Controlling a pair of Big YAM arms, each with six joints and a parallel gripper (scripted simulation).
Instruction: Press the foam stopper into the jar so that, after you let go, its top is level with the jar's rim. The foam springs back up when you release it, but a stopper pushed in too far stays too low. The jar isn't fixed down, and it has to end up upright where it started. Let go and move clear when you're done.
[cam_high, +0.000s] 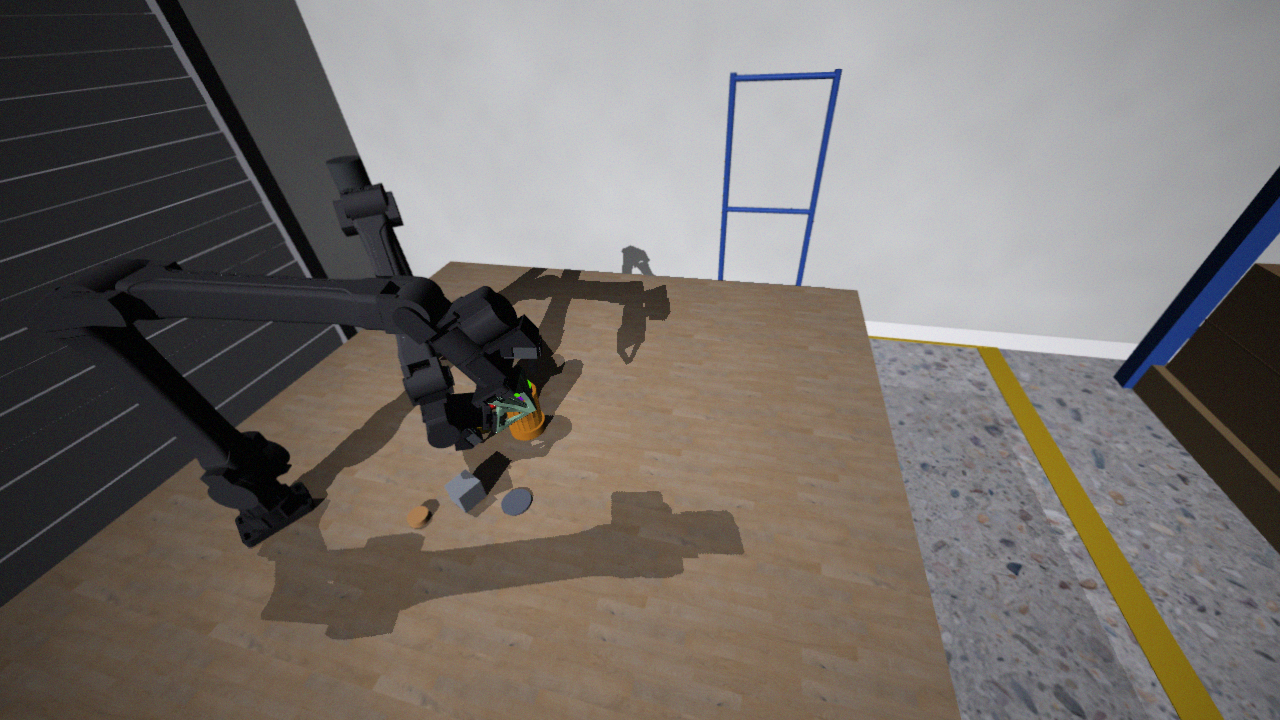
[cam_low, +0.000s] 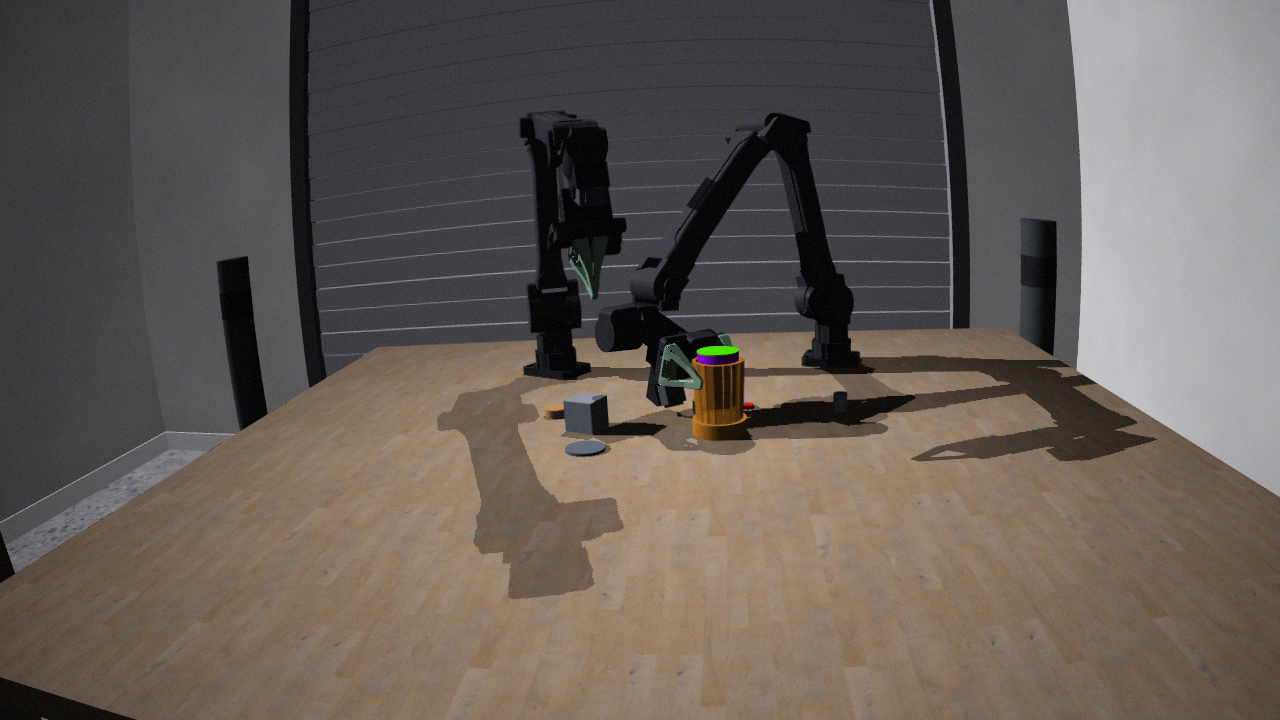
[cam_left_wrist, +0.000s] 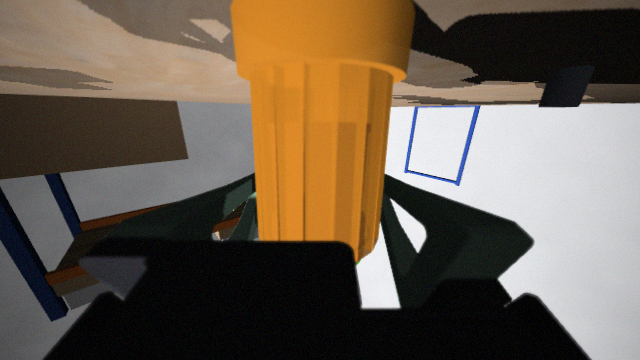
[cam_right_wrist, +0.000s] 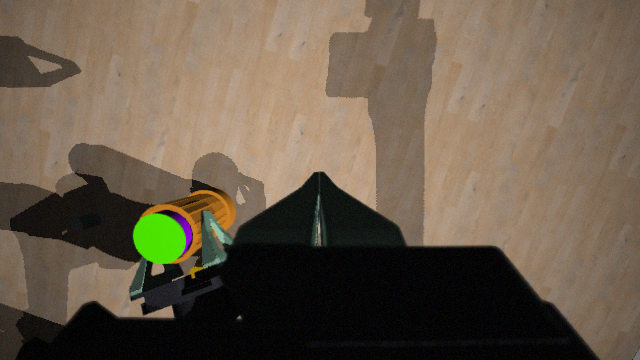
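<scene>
Foam stopper might be pressed off-centre by the clenched right gripper. Jar, clasped by left gripper toward the desk's arm-side edge, could be tipped.
</scene>
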